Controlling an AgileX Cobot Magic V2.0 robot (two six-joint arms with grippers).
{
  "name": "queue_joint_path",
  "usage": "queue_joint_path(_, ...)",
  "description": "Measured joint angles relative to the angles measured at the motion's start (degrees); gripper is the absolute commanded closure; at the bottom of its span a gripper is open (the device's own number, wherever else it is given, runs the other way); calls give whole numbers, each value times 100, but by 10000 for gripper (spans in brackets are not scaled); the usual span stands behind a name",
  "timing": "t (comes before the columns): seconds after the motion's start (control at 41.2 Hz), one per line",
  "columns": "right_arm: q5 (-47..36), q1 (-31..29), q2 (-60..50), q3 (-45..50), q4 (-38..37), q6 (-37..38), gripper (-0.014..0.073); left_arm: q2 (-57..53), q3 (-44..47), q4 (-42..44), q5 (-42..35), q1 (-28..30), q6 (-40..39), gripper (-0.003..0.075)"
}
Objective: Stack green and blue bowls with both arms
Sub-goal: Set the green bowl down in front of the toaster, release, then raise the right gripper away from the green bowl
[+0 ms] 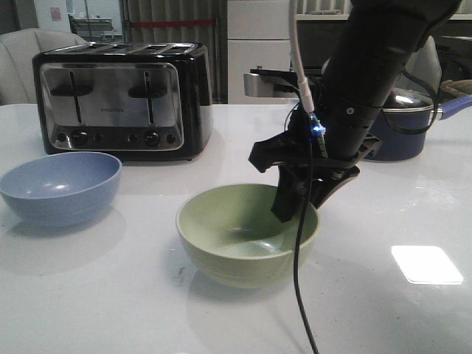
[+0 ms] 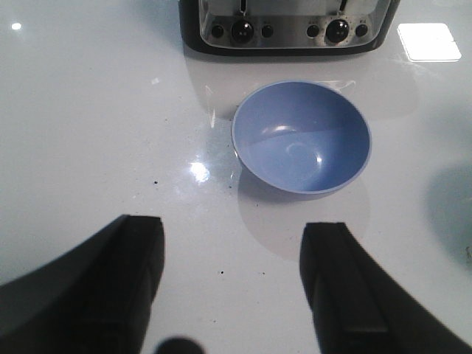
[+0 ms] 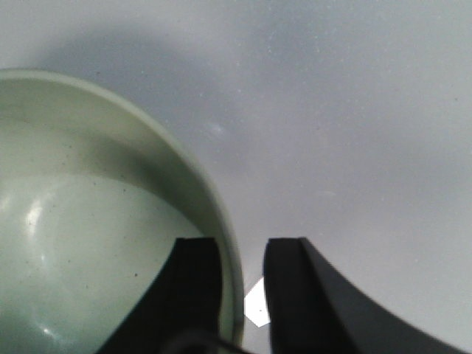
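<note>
The pale green bowl [image 1: 237, 247] stands upright at the table's middle front. My right gripper [image 1: 299, 200] straddles its right rim, one finger inside the bowl and one outside. In the right wrist view the inner finger lies against the green bowl [image 3: 88, 243], and a gap shows between the rim and the outer finger, so the right gripper [image 3: 243, 251] is open around the rim. The blue bowl [image 1: 60, 186] stands upright at the left. In the left wrist view the blue bowl [image 2: 302, 136] lies ahead of my left gripper [image 2: 232, 236], which is open, empty and above bare table.
A black and chrome toaster [image 1: 122, 99] stands behind the blue bowl and also shows in the left wrist view [image 2: 287, 26]. A dark navy lidded pot [image 1: 402, 125] sits at the back right behind my right arm. A bright light patch [image 1: 426, 264] lies on the white table.
</note>
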Motion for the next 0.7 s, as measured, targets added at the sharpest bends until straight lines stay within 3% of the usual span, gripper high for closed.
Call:
queue_joint_path(0.291, -39, 0, -540, 0, 0, -104, 169, 0, 0, 0, 0, 0, 0, 264)
queue_joint_path(0.704, -141, 474, -3098, 1334, 0, -290, 169, 0, 0, 0, 0, 0, 0, 264)
